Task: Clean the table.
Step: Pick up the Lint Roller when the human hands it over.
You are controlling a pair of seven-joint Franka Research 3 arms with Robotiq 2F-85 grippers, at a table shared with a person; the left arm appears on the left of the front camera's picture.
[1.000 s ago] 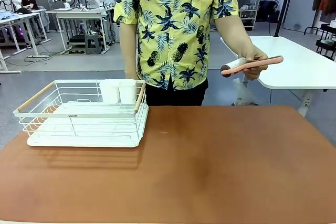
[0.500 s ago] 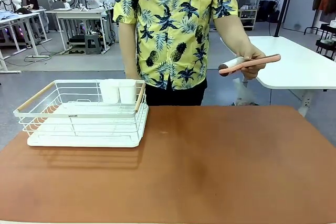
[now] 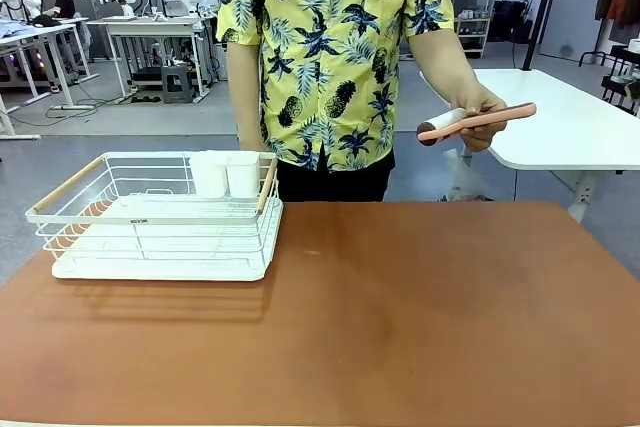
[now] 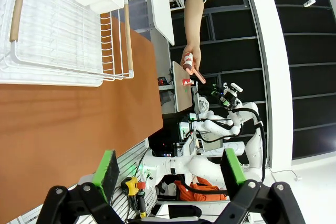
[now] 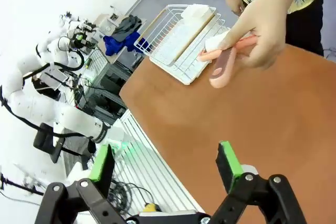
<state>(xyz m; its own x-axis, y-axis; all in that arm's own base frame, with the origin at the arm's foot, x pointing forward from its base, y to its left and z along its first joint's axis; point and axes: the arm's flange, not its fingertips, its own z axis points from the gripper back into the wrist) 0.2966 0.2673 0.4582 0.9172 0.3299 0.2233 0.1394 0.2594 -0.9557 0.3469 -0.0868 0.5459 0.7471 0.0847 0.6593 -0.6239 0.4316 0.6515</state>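
Left tool: jaws stand wide apart, green pads facing each other. Nothing is between them and it touches nothing.
Right tool: jaws also fully apart and empty, held in the air, with the desk top showing beyond its fingers.
Desk: smooth reddish-brown top, spreading across the lower half of the front view.
Dish rack: white wire with wooden handles, standing on the desk at about 10 o'clock.
White containers: two, side by side, in the rack's far corner at 1 o'clock.
Person: stands at 12 o'clock behind the desk, in a yellow shirt with pineapple print.
Hand: at about 2 o'clock, raised above the desk's far edge and closed around the lint roller.
Lint roller: pink handle, with the white roll end pointing to 9 o'clock — clear of the desk top.
White side desk: behind, at 2 to 3 o'clock.
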